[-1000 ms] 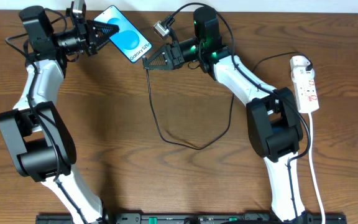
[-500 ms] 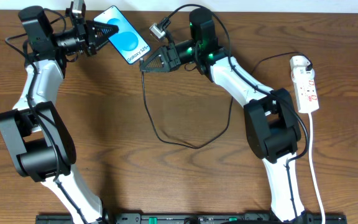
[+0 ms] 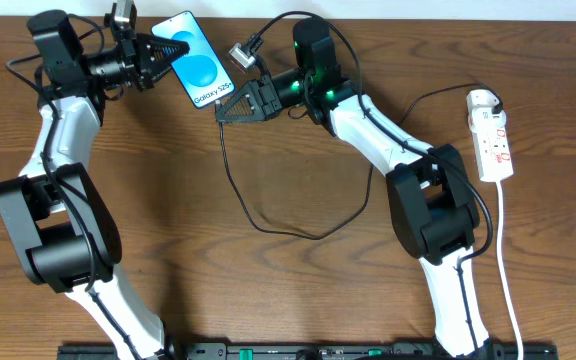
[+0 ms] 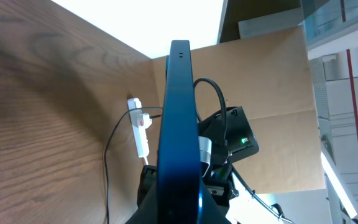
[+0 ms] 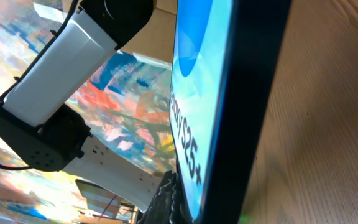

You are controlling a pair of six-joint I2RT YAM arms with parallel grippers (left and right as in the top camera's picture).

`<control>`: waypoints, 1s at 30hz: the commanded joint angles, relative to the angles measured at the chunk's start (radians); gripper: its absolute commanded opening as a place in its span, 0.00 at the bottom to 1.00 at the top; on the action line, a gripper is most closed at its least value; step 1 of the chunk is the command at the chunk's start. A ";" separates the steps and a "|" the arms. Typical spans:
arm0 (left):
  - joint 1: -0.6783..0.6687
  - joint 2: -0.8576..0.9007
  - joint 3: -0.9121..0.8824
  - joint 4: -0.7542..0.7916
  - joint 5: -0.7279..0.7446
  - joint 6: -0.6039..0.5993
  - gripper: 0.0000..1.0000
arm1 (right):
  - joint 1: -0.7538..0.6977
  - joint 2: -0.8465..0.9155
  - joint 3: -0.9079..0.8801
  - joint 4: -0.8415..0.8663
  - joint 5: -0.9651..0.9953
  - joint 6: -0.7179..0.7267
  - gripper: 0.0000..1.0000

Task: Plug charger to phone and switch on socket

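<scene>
Left claw (image 3: 165,48), mine: clenched on the upper end of the phone (image 3: 198,62), screen up, near the table's far edge. Right claw (image 3: 224,112), mine: pinched on the charger (image 3: 313,236) at its plug end, just beside the phone's lower edge, with the tip hidden. Socket (image 3: 494,145): lying well apart at the table's right side.

The table (image 3: 268,290) is seen from straight above in the overhead view, far enough off that both arms, the phone (image 3: 196,68) and the socket (image 3: 492,137) are taken in. The left wrist view is set close behind the phone (image 4: 179,137), seen edge-on, and is faced across the table toward the right arm (image 4: 229,140) and the socket (image 4: 140,127). The right wrist view is held very near the phone (image 5: 210,93), shared by all three views, with the left arm (image 5: 73,56) beyond
</scene>
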 commanded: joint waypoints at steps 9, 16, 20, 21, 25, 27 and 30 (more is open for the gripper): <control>0.010 -0.008 -0.010 0.003 0.029 0.027 0.07 | 0.002 -0.032 0.012 -0.002 -0.071 -0.064 0.01; 0.016 -0.008 -0.010 0.003 0.029 0.027 0.07 | -0.001 -0.032 -0.051 -0.002 -0.072 -0.090 0.02; 0.040 -0.008 -0.010 0.003 0.029 0.027 0.07 | -0.020 -0.032 -0.120 -0.001 -0.066 -0.118 0.02; 0.043 -0.008 -0.010 0.003 0.029 0.027 0.07 | -0.023 -0.032 -0.129 -0.002 -0.066 -0.121 0.02; 0.051 -0.008 -0.010 0.003 0.029 0.027 0.08 | -0.037 -0.032 -0.145 -0.002 -0.066 -0.128 0.02; 0.051 -0.008 -0.010 0.003 0.029 0.027 0.07 | -0.042 -0.032 -0.145 -0.002 -0.065 -0.128 0.02; 0.051 -0.008 -0.010 0.003 0.028 0.027 0.07 | -0.043 -0.032 -0.149 -0.003 -0.042 -0.149 0.01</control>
